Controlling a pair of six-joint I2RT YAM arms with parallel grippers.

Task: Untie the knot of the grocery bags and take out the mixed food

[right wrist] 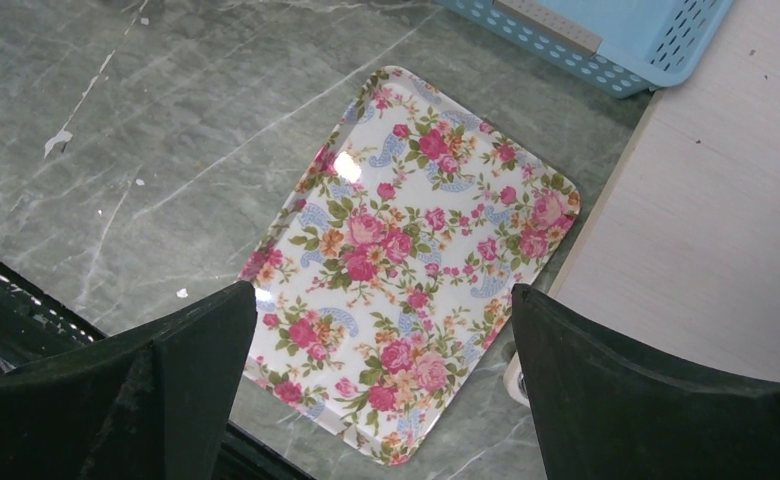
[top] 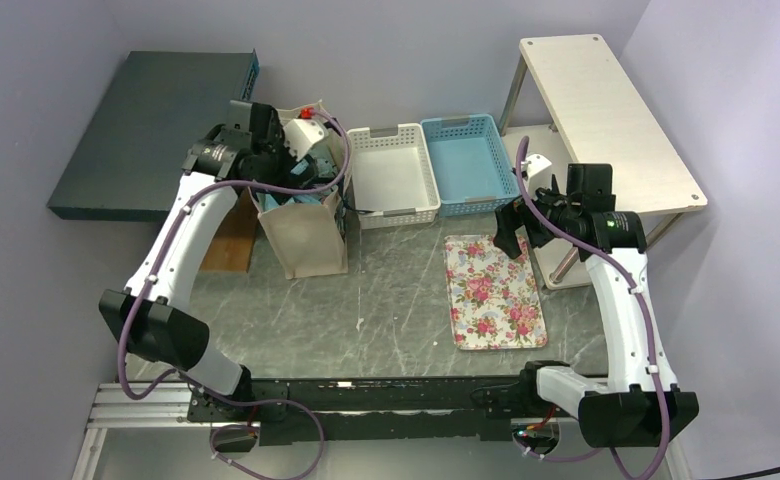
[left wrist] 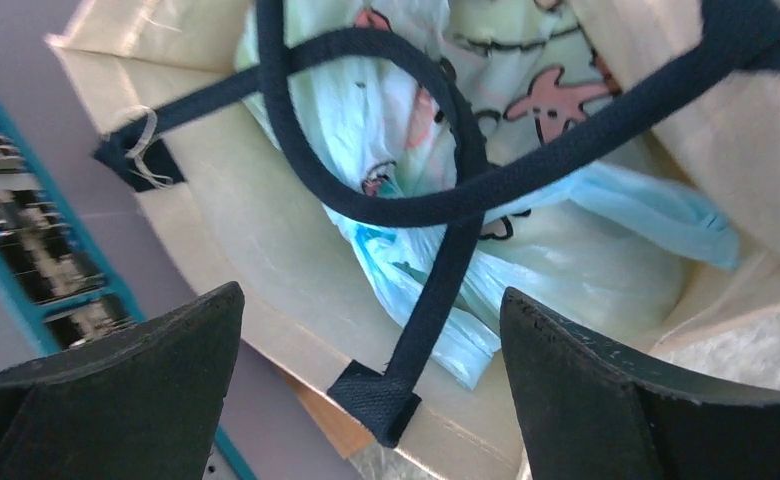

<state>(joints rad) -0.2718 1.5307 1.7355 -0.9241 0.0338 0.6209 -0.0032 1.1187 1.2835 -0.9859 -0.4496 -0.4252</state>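
The beige canvas tote with black straps (top: 306, 235) stands upright at the far left of the grey marbled table (top: 386, 310), its mouth facing up and its right side just beside the white plastic basket (top: 394, 178). Inside it lies the thin light-blue plastic bag (left wrist: 416, 300), printed with pink shapes and black outlines. In my left wrist view the bag's crumpled length runs slantwise from upper left to lower right, with one twisted blue strip reaching out to the right. I cannot make out the knot among the folds. One black strap (left wrist: 366, 190) loops across the mouth over the bag, and the other crosses it from the right. My left arm reaches forward and bends down over the tote. My left claw (left wrist: 371, 295) hovers above the opening with its fingers spread wide and nothing between them. My right arm is raised at the right side of the table. My right claw (right wrist: 384, 300) is spread too, empty, and points down over the rectangular floral tray (right wrist: 416, 250), which lies flat with its long axis running away from me. A light-blue plastic basket (top: 471, 165) sits beside the white one, a pale wooden shelf (top: 606, 110) stands to the right, a dark grey board (top: 146, 130) lies to the left, and the walls are lavender
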